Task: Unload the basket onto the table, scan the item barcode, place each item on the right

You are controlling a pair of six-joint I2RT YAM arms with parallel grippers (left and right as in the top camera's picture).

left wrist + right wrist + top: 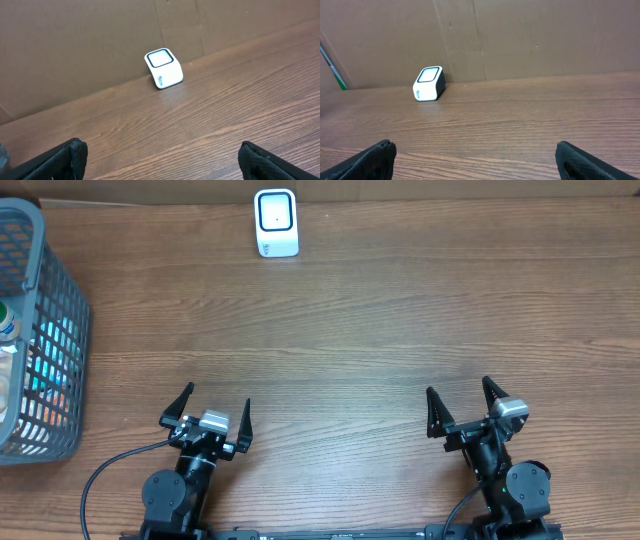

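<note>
A white barcode scanner [276, 222] with a dark-framed window stands at the far edge of the wooden table; it also shows in the left wrist view [164, 68] and the right wrist view [428, 83]. Items [8, 328] lie inside the grey mesh basket [62, 330] at the far left, partly hidden by its wall; no barcode is visible. My left gripper [218, 395] [160, 145] sits near the front edge, open and empty. My right gripper [458, 386] [473, 145] sits to its right, also open and empty. Both are far from the scanner and the basket.
A brown cardboard wall [520, 35] runs behind the scanner along the table's back edge. A thin green rod [332, 65] leans at the far left of the right wrist view. A black cable [110, 470] loops by the left arm's base.
</note>
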